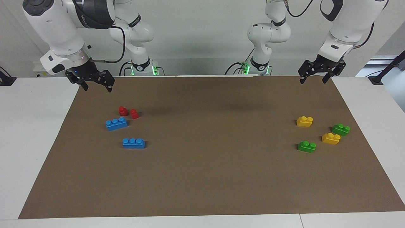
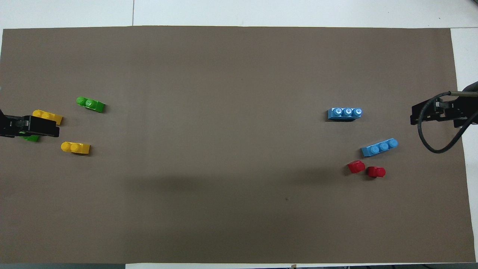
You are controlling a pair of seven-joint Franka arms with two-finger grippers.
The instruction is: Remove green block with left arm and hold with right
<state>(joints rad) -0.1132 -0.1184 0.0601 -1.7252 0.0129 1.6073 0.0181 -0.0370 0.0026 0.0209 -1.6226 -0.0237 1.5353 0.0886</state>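
Two green blocks lie on the brown mat of the table (image 1: pixel 38 133) toward the left arm's end. One green block (image 1: pixel 307 146) sits farthest from the robots in that group; the other green block (image 1: pixel 340 129) lies closer to the end of the mat and a little nearer to the robots, and in the overhead view it is mostly hidden under the raised left gripper. Between and beside them are two yellow blocks: one yellow block (image 1: pixel 331 138) lies just beside the second green block, and another yellow block (image 1: pixel 304 121) lies nearest to the robots of the four. The left gripper (image 1: pixel 312 79) hangs in the air over the mat's edge at the left arm's end, its fingers spread apart and holding nothing. The right gripper (image 1: pixel 97 86) hangs over the mat's edge at the right arm's end, its fingers likewise apart and empty. Toward that end lie two small red blocks (image 1: pixel 128 112) close together, with a blue block (image 1: pixel 116 123) just beside them, farther from the robots, and a second blue block (image 1: pixel 133 143) farther out again.
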